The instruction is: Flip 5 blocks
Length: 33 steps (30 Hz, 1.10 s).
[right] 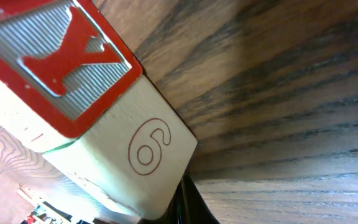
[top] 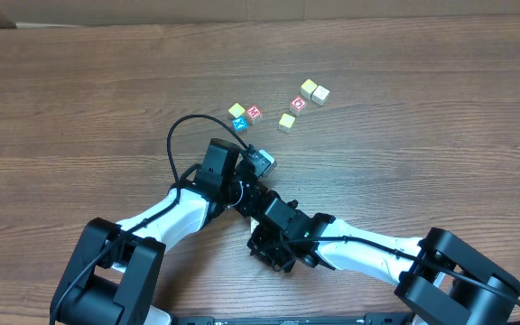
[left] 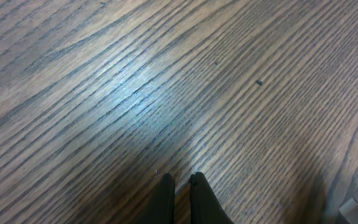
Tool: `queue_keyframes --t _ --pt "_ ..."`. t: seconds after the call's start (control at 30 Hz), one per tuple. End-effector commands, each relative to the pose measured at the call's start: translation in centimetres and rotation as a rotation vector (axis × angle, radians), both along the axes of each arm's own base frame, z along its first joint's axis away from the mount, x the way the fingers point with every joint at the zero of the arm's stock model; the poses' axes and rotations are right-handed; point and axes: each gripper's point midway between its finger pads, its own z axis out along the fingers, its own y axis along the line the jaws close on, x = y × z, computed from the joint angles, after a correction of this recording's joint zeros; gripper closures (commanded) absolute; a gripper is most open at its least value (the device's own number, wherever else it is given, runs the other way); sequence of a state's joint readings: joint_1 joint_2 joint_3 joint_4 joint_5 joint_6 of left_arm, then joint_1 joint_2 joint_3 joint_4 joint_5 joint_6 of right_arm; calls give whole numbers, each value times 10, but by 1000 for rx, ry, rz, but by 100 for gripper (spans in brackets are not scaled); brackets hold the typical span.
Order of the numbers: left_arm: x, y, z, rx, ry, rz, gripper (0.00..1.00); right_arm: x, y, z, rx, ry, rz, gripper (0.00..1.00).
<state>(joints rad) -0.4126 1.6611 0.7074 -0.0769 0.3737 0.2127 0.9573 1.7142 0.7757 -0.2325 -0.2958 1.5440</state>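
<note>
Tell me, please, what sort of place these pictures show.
Most likely a robotics lab workbench: a dark wood-grain table, two white-and-black robot arms mounted at its near edge, and small pale wooden alphabet cubes with coloured printed faces scattered on it.

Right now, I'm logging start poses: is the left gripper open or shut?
Shut: the left gripper shows fingertips nearly touching above the table, nothing between them.

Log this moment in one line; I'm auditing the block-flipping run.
left gripper: jaws shut, over bare table | right gripper: jaws shut, red-Y block alongside | other blocks: clustered apart
</note>
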Motion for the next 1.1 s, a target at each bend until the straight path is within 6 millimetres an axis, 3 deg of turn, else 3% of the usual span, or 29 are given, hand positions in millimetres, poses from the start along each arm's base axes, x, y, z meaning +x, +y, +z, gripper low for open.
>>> queue_keyframes --t 0.0,1.07 --pt "-18 1 -18 27 67 -10 96 19 -6 -5 -43 -63 -53 96" --pt "-13 2 -20 35 52 -1 96 11 -14 -9 -77 -27 -46 96"
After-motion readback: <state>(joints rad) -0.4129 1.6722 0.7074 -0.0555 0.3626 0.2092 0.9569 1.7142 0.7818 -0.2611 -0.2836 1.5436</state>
